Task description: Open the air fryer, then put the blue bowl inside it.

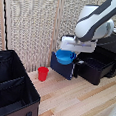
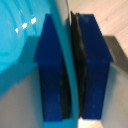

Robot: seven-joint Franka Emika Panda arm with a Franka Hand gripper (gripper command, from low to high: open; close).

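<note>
My gripper hangs in the air, shut on the rim of the blue bowl. In the wrist view its dark-blue fingers pinch the thin rim from both sides, and the blue bowl fills one side of the picture. The bowl hangs just off the exterior view's left of the air fryer. The black drawer is pulled out, with its open top showing. I cannot make out the air fryer handle against the black front.
A red cup stands on the wooden table. A dark-blue panel sits below the bowl. A big black fabric crate fills the exterior view's lower left. A reed screen stands behind.
</note>
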